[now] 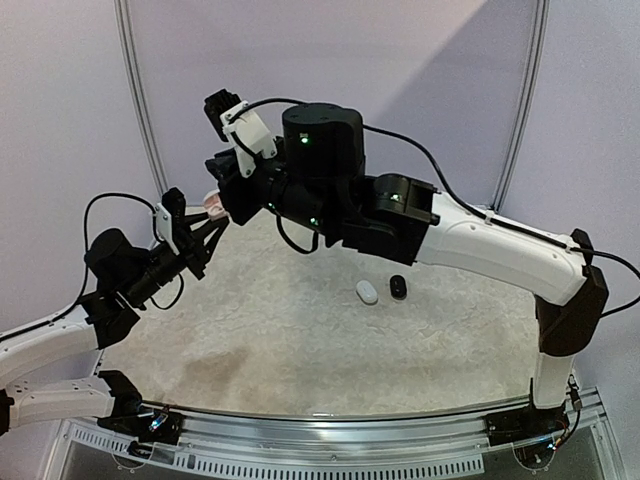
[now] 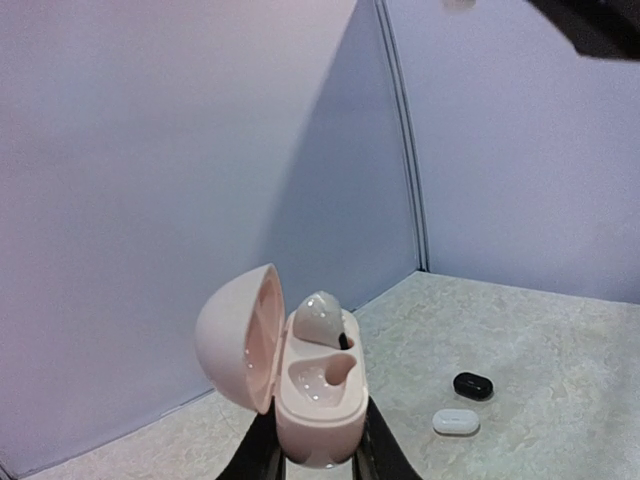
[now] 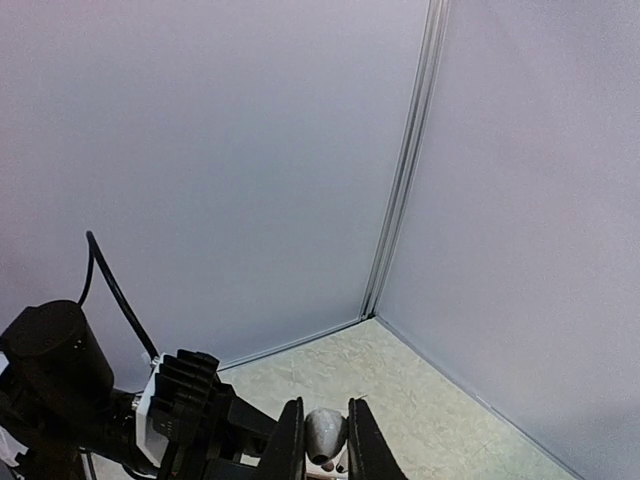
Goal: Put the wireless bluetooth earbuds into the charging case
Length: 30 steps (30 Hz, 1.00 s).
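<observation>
left end effector (image 2: pixel 320 455): clamping the open charging case (image 2: pixel 318 395).
right end effector (image 3: pixel 325 448): pinching the pale earbud (image 3: pixel 323 428) by its sides.
pale earbud: seeming light, glossy, slippery.

Right tool (image 3: pixel 324 412) pinches pale earbud (image 3: pixel 322 436)

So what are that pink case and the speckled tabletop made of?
The pink case looks like moulded plastic: it is smooth, with glossy highlights in its cups and lid. The tabletop is pale, speckled and matte. In the overhead view it seems to show soft creases, so it may be a stone-print mat rather than real stone, but I cannot be sure.
</observation>
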Each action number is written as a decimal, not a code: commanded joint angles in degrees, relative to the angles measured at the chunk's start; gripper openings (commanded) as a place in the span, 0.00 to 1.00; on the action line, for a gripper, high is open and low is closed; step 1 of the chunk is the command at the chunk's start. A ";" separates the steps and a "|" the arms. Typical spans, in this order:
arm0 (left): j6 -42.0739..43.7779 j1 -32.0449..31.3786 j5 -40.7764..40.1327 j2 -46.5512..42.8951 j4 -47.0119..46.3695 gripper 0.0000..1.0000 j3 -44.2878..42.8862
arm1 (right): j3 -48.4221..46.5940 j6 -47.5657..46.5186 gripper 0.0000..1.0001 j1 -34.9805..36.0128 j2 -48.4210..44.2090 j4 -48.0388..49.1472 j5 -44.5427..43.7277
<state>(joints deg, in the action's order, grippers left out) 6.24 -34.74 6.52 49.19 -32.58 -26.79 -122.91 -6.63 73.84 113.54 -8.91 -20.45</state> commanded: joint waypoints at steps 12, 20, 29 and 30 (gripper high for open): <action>-3.28 -1.45 1.78 0.26 -3.12 0.00 -1.88 | 1.41 -7.29 0.00 -0.34 5.59 5.58 -3.25; -3.61 -1.56 1.66 0.44 -2.53 0.00 -2.43 | 1.58 -7.07 0.00 -0.51 5.82 1.95 -3.58; -2.95 -1.56 1.54 0.00 -1.97 0.00 -2.22 | 1.73 -5.30 0.00 -1.44 6.06 -0.32 -3.11; -2.88 -1.56 1.49 -0.03 -1.96 0.00 -2.22 | 1.75 -5.29 0.00 -1.50 6.32 -0.18 -2.86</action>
<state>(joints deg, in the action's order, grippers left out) 3.03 -35.38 8.23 49.28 -34.83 -27.94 -122.04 -12.84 73.17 118.58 -7.81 -23.24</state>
